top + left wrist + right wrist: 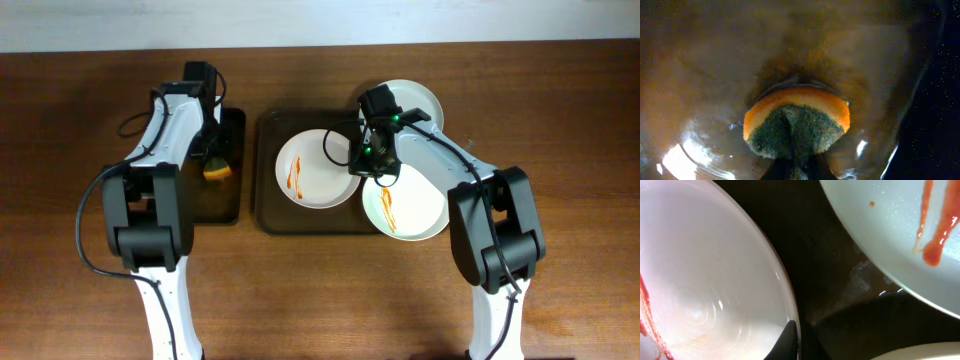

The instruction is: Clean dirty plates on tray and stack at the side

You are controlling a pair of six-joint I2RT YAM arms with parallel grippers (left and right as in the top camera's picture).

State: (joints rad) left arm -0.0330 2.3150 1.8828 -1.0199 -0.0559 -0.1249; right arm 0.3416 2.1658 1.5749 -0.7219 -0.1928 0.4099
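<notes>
Three white plates with orange-red smears show in the overhead view. One plate [312, 170] lies on the dark brown tray [268, 215]. A second plate [408, 208] overlaps the tray's right edge. A third plate [415, 98] sits at the tray's back right corner. My right gripper [368, 165] is shut on the right rim of the first plate [705, 280], with one finger [795, 335] over the rim. The second plate [895, 235] is at the upper right of the right wrist view. My left gripper [215, 160] is shut on an orange and green sponge [796, 122] above the small black tray.
The narrow black tray [225, 200] stands left of the brown tray, and its glossy floor [700, 75] fills the left wrist view. Brown wooden table [320, 290] surrounds both trays. A white strip runs along the table's far edge.
</notes>
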